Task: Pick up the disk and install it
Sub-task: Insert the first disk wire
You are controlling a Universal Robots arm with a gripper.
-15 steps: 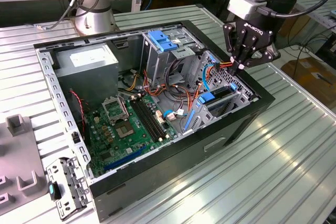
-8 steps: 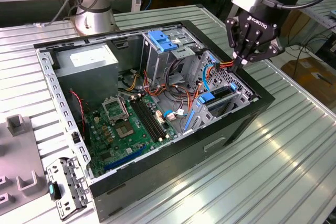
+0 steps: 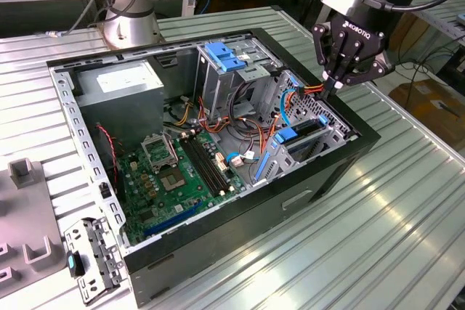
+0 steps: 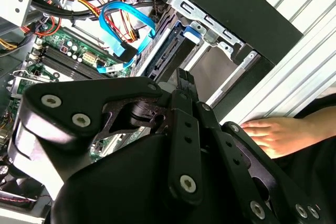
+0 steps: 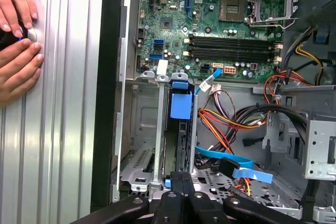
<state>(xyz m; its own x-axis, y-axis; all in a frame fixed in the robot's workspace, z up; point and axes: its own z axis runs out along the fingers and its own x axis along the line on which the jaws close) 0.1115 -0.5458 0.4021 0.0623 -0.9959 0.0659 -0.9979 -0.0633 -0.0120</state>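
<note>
Exterior view: the gripper (image 3: 331, 86) hangs over the right end of the open computer case (image 3: 240, 230), as that view has it. Its fingers are drawn together with nothing visible between them, tips pointing down into the drive cage (image 3: 338, 133). In the first wrist view the joined fingertips (image 5: 176, 182) sit right at the end of the disk (image 5: 181, 140); whether they touch it I cannot tell.

The disk stands on edge inside the cage slot, directly below the gripper, with its blue rail (image 5: 181, 106) showing toward the motherboard (image 5: 220, 45). It looks largely seated already.

I judge the step in hand to be pressing the disk home. That calls for a push straight along the slot, centred on the disk's end so the rails do not jam. The blue cable (image 5: 236, 163) and the orange and yellow wires (image 5: 220, 121) just beside the cage are best kept clear of the fingers.

A person's hands (image 5: 18, 51) rest on the ribbed table (image 3: 407, 201), apart from the case.
</note>
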